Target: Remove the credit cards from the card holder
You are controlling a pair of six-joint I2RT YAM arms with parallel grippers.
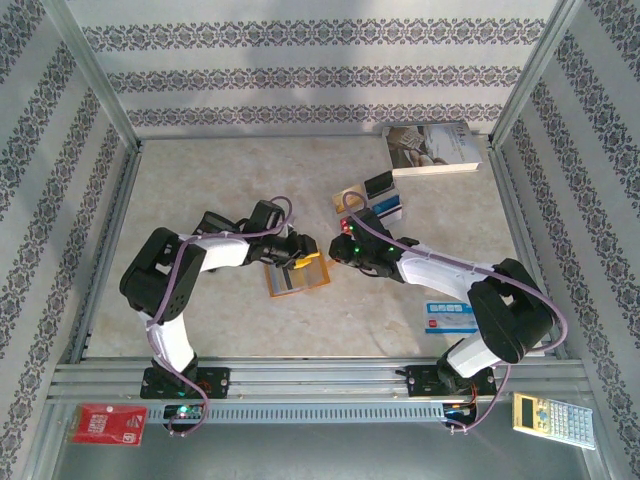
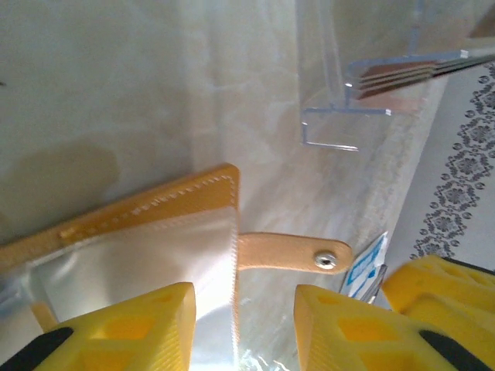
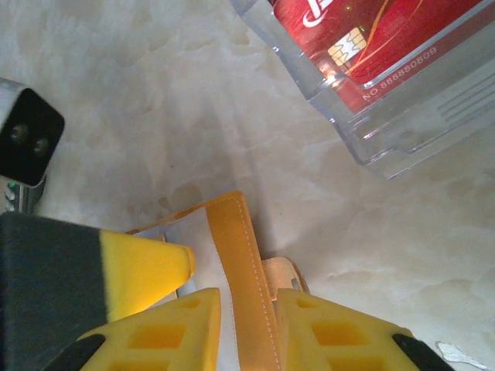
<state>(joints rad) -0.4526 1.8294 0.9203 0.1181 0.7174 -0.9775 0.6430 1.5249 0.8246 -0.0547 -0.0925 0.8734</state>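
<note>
The card holder lies open at centre frame in the top view. The left gripper has its jaws partly open, straddling the holder's clear pocket edge. The right gripper has narrow jaws around the holder's orange border, possibly pinching it; I cannot tell.

Top external: high behind the arm bases, looking down and forward over the whole table, the card holder near centre. Left wrist: close above the card holder, looking past the left pincer. Right wrist: likewise close, past the right pincer; all three views share the card holder
</note>
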